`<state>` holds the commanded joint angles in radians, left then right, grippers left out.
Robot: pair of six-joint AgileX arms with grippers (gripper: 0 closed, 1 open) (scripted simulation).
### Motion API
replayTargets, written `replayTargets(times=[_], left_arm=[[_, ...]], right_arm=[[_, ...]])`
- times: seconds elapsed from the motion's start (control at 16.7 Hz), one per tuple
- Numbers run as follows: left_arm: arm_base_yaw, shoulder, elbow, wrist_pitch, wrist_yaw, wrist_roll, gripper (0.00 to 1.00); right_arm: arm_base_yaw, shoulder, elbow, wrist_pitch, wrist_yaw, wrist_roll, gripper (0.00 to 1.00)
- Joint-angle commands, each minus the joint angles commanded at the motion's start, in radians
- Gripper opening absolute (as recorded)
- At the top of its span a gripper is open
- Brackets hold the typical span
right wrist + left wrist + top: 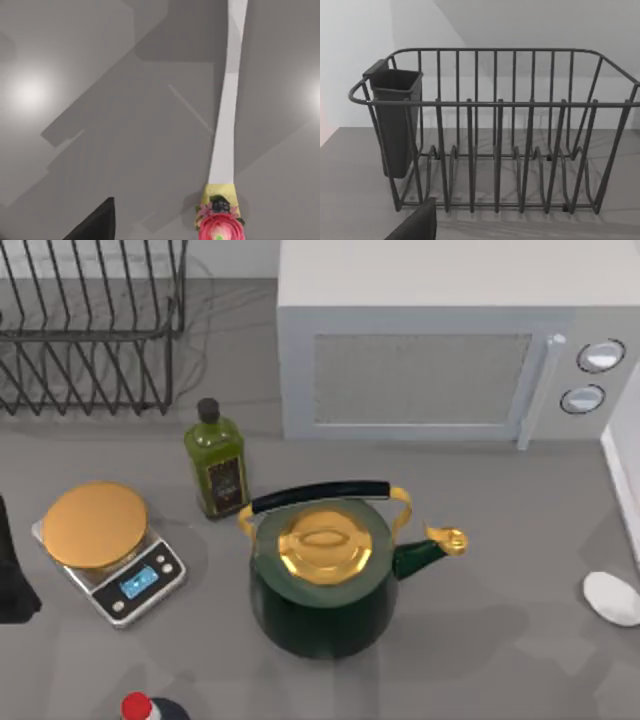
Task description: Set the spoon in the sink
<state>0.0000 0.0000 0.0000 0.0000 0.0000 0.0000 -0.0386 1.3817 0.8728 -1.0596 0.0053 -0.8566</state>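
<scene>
left to right, top view.

- left arm (10,580): dark mass at the table's left edge, looks parked. left gripper (417,225) shows as one dark wedge in its wrist view; how far it is open i cannot tell, and nothing is seen in it. dish rack (495,130) stands well ahead of it, with a utensil cup (395,120) hung on one end.
- scale (110,555): round gold plate, lit blue display, digits unreadable.
- oil bottle (215,465): dark label, no legible writing.
- cap (136,707): red, at the near edge, no writing visible.
- green kettle (325,585): mid-table, gold lid, spout toward the right.
- microwave (420,375): at the back, two dials, no readable marks.
- spoon (611,597): pale oval bowl lying flat at the table's far right edge, well apart from the kettle. the handle is cut off by the frame.
- right gripper (95,222): one dark wedge over bare grey surface, opening cannot be told, nothing seen held. a white strip (227,110) ending in a yellow collar and a pink flower ornament (220,230) lies beside it. what it is, i cannot say.

judgement: step in hand is the reach for the spoon; task barely begun. the right arm is the natural choice. come straight down, close across the narrow handle rather than the bowl, which lies low and would slip, and lift level before carrying.
</scene>
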Motion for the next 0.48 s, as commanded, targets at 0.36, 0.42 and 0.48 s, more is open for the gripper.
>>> replayTargets(times=[0.36, 0.42, 0.48], left_arm=[[0.0, 0.0, 0.0, 0.0, 0.0, 0.0, 1.0], [0.0, 0.0, 0.0, 0.0, 0.0, 0.0, 1.0], [0.0, 0.0, 0.0, 0.0, 0.0, 0.0, 1.0]], right_arm=[[0.004, 0.002, -0.002, 0.002, 0.0, -0.001, 1.0], [0.004, 0.009, -0.01, 0.014, 0.0, -0.001, 1.0], [0.003, 0.021, -0.024, 0.037, 0.0, 0.0, 1.0]])
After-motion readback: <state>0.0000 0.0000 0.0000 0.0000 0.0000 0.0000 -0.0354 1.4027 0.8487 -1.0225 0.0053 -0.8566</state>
